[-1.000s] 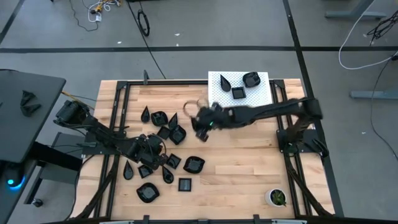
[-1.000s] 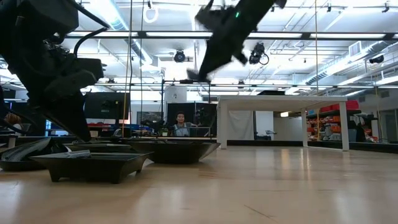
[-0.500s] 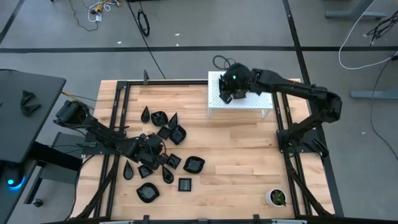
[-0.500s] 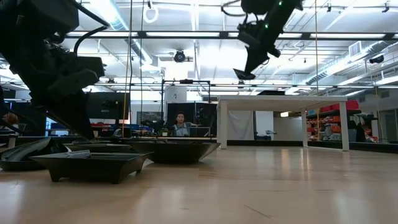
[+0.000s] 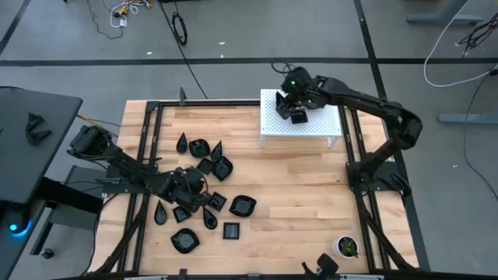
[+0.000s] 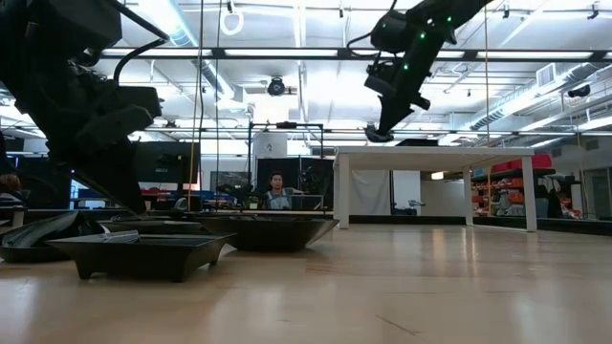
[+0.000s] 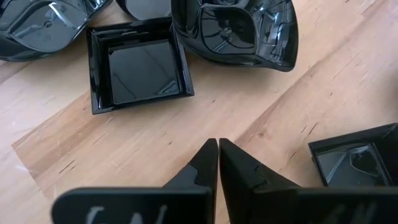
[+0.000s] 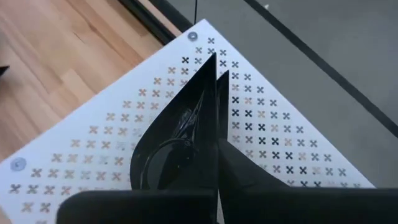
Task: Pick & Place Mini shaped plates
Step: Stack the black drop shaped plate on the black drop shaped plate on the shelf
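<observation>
Several glossy black mini shaped plates (image 5: 223,168) lie in a cluster on the wooden table's near left. My left gripper (image 7: 217,146) stands shut among them, low over bare wood (image 5: 187,189). It is between a square plate (image 7: 140,62), a rounded plate (image 7: 236,31) and another square one (image 7: 354,158), and has nothing between its fingers. My right gripper (image 5: 290,99) is over the white perforated platform (image 5: 311,128) at the far right, shut on a teardrop plate (image 8: 168,149). A square plate (image 5: 298,117) rests on the platform. My right gripper pinches the teardrop plate between its two fingers by the rim of one long side (image 8: 208,93), toward the rounded end. The fingers slant down and run along that side. The plate hangs clear above the platform, a flat dark shape under the fingertips (image 6: 378,137).
A small white pot with a green plant (image 5: 345,246) stands at the near right corner. Bare wood (image 5: 303,194) stretches between the plate cluster and the right arm's base. Dark frame rails (image 5: 354,155) run along the table's sides. A person (image 6: 278,191) sits far behind the table.
My right gripper has swung from above the table's middle toward the far right, rising a little and turning. It carried the teardrop plate and now hangs over the white platform. The plates on the table lie as before.
</observation>
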{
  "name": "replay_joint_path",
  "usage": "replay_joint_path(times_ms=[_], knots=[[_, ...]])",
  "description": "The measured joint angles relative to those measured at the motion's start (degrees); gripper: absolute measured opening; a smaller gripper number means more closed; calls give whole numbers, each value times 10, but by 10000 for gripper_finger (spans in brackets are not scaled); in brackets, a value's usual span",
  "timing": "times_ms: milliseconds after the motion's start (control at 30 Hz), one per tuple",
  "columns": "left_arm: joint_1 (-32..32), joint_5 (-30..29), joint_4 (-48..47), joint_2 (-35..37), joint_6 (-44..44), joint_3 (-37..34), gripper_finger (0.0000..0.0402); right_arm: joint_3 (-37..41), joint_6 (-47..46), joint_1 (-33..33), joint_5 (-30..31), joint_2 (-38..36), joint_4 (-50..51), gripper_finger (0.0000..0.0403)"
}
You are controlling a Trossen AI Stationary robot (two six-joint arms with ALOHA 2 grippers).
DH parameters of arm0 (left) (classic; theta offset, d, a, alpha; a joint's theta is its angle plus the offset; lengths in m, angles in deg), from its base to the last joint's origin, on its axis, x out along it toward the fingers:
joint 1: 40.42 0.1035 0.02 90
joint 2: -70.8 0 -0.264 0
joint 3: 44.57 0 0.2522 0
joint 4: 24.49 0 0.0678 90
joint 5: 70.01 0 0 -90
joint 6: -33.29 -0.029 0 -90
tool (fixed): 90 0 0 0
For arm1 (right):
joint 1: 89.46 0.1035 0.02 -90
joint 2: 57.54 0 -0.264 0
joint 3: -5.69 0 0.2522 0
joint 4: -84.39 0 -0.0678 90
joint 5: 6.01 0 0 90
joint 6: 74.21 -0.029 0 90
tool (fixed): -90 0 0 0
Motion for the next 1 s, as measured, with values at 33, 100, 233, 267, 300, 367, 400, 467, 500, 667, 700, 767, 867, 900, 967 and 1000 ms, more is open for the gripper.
replay_joint_path(times_ms=[33, 100, 233, 267, 300, 367, 400, 467, 500, 667, 700, 767, 867, 900, 967, 1000], knots=[[0, 0, 0, 0, 0, 0, 18, 0, 1, -1, 0, 4, -4, 0], [0, 0, 0, 0, 0, 0, 18, 0, 2, -7, 0, 10, -8, 0], [0, 0, 0, 0, 0, 0, 18, 0, 1, -16, 0, 13, -14, 7], [0, 0, 0, 0, 0, 0, 18, 0, -1, -17, 0, 13, -14, 9], [0, 0, 0, 0, 0, 0, 18, 0, -2, -18, 0, 13, -14, 10], [0, 0, 0, 0, 0, 0, 18, 0, -5, -19, 0, 13, -14, 11], [0, 0, 0, 0, 0, 0, 18, 0, -6, -19, 0, 13, -14, 11], [0, 0, 0, 0, 0, 0, 18, 0, -7, -18, 0, 13, -14, 12], [0, 0, 0, 0, 0, 0, 18, 0, -7, -18, 0, 13, -14, 12], [0, 0, 0, 0, 0, 0, 18, 0, -7, -18, 0, 13, -14, 13], [0, 0, 0, 0, 0, 0, 18, 0, -7, -18, 0, 13, -14, 13], [0, 0, 0, 0, 0, 0, 18, 0, -7, -18, 0, 14, -14, 13], [0, 0, 0, 0, 0, 0, 18, 0, -7, -18, 0, 14, -16, 15], [0, 0, 0, 0, 0, 0, 18, 0, -8, -18, 0, 14, -16, 18], [0, 0, 0, 0, 0, 0, 18, 0, -11, -18, 0, 14, -17, 26], [0, 0, 0, 0, 0, 0, 18, 0, -16, -18, 0, 14, -19, 32]])
